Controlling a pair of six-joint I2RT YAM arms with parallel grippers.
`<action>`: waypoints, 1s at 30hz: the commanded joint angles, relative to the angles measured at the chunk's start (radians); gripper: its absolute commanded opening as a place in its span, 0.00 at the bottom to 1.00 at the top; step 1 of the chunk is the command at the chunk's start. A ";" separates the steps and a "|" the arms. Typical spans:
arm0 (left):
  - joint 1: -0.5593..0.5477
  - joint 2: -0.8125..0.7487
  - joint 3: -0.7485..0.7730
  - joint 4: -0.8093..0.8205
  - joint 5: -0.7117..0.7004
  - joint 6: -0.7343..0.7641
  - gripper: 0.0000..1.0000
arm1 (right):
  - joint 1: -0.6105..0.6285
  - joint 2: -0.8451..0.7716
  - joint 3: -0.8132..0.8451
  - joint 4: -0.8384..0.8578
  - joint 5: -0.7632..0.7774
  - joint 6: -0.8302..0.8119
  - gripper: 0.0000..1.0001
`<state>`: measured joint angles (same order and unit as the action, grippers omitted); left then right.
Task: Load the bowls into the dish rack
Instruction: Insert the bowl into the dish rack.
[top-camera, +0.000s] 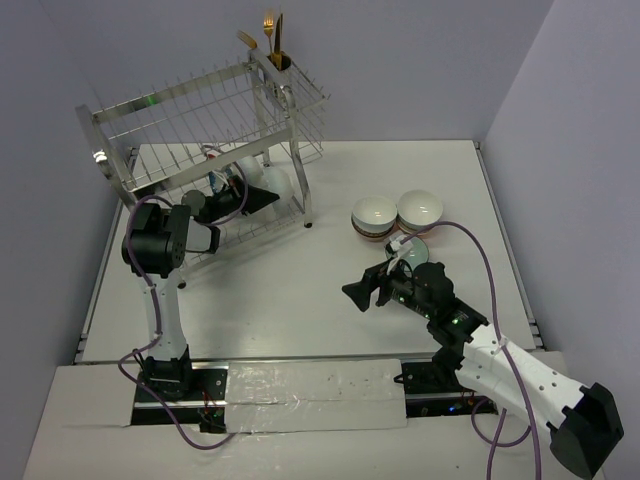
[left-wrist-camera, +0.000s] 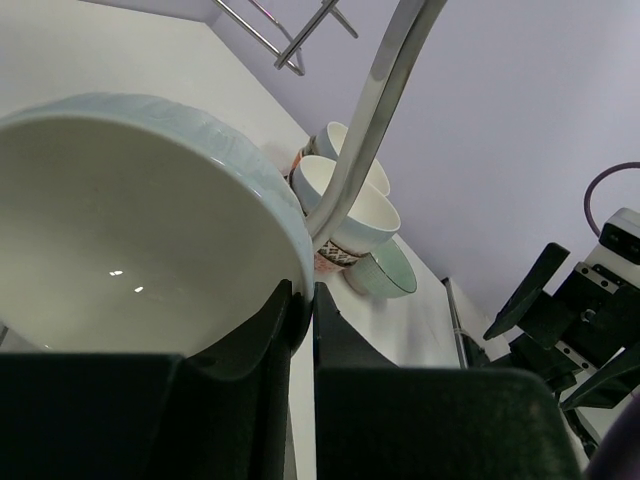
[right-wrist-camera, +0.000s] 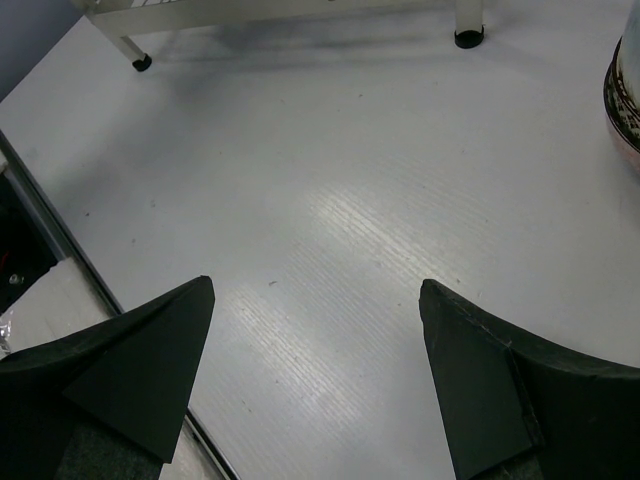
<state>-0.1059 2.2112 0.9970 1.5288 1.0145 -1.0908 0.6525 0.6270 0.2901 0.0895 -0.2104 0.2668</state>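
Far left: two-tier silver wire dish rack (top-camera: 200, 120), gold cutlery (top-camera: 272, 40) in its corner cup. At its lower shelf, pale-blue bowl (left-wrist-camera: 130, 230), white inside, rim pinched between the almost-closed left gripper (left-wrist-camera: 302, 300). Far right on the table (top-camera: 300, 300): white bowls (top-camera: 398, 212), brown-patterned outside, beside a teal bowl (left-wrist-camera: 385, 272). Near right, right gripper (right-wrist-camera: 315, 288) spread wide, empty.

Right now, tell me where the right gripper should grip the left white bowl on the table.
Probably the near rim of the left white bowl, one finger inside and one outside, the right gripper coming down from above. It stands upright, mouth up, leaving that thin edge free.
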 joint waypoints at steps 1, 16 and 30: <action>0.011 0.071 -0.057 0.338 0.015 -0.009 0.00 | 0.012 0.004 0.041 0.046 0.006 -0.015 0.91; 0.009 -0.064 -0.192 0.337 -0.077 0.015 0.00 | 0.024 -0.010 0.047 0.035 0.020 -0.024 0.91; 0.008 -0.084 -0.287 0.337 -0.108 0.032 0.00 | 0.033 -0.072 0.032 0.038 0.040 -0.020 0.91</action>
<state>-0.0872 2.0762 0.7479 1.5219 0.9009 -1.0599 0.6746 0.5732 0.2951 0.0895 -0.1848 0.2596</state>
